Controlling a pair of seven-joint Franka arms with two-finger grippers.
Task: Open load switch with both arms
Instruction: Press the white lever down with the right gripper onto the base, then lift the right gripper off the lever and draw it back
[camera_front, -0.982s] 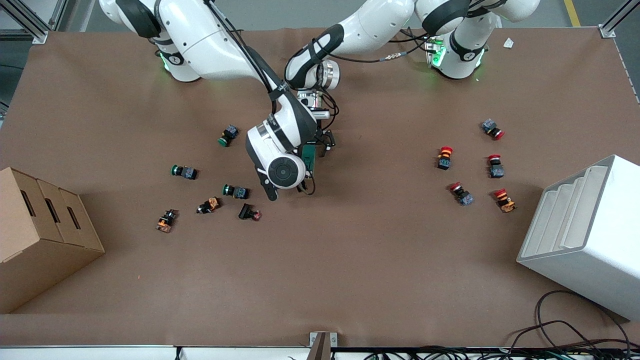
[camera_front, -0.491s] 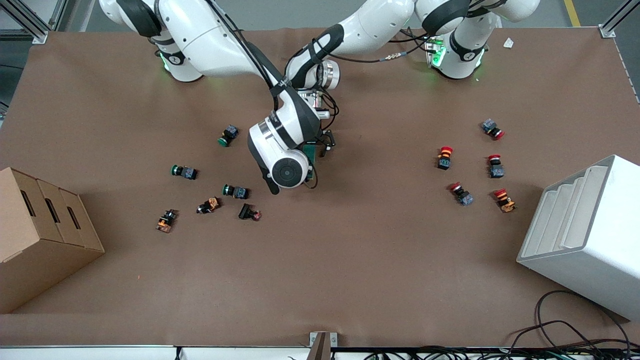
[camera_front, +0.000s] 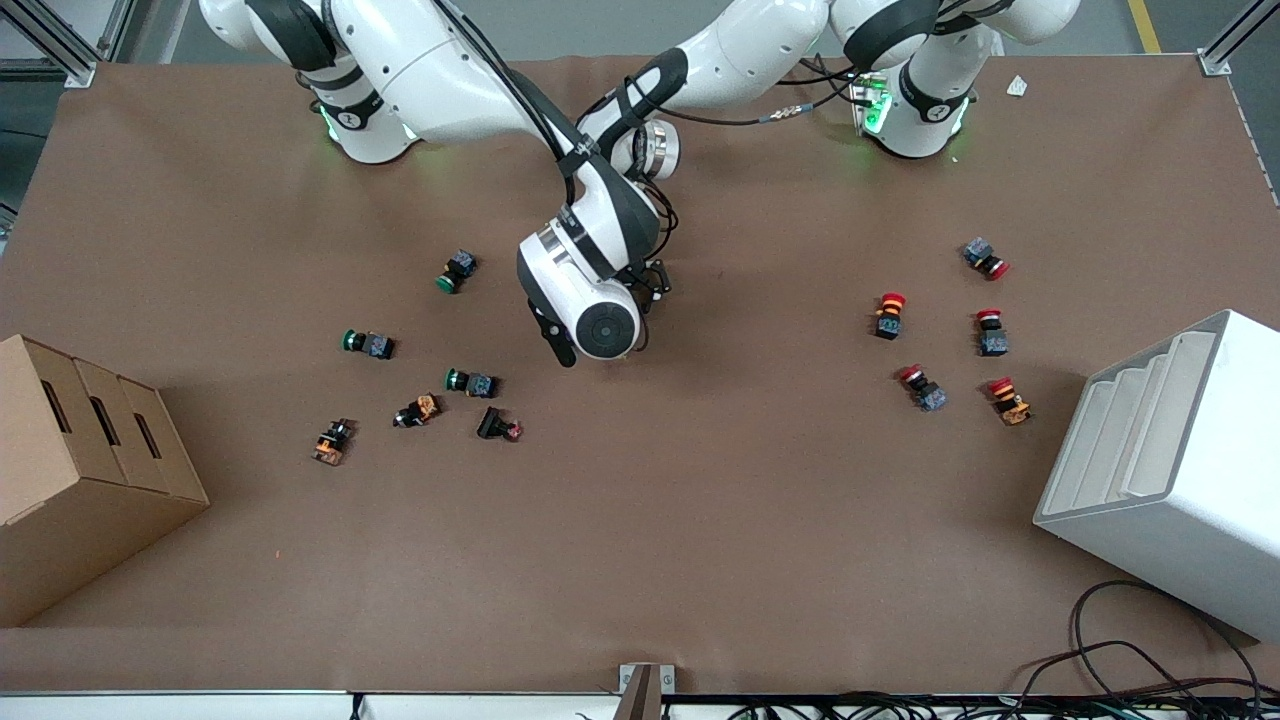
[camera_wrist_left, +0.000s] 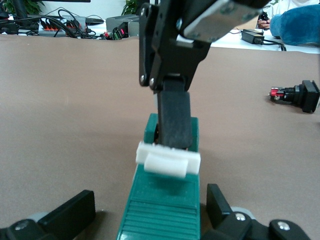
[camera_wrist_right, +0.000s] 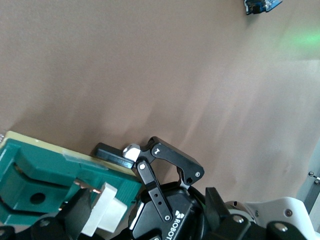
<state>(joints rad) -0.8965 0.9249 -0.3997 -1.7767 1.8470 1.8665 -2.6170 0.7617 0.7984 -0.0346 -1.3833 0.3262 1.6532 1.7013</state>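
The dark-green load switch (camera_wrist_left: 162, 210) lies on the brown table near its middle. Its white toggle (camera_wrist_left: 168, 161) is at the end away from the left wrist. My left gripper (camera_wrist_left: 150, 200) straddles the green body, open, with bare table showing between one finger (camera_wrist_left: 75, 210) and the switch. The right arm (camera_front: 600, 320) comes down over the switch and hides it in the front view. My right gripper (camera_wrist_right: 147, 210) is open, its fingers wide apart, and one finger (camera_wrist_left: 175, 120) rests against the white toggle (camera_wrist_right: 102, 212).
Green and orange push buttons (camera_front: 470, 382) lie scattered toward the right arm's end. Red ones (camera_front: 888, 313) lie toward the left arm's end. A cardboard box (camera_front: 90, 470) and a white rack (camera_front: 1170, 470) stand at the table's two ends.
The right arm's wrist has swung toward the left gripper and now covers the green switch in the front view. The left arm has not moved.
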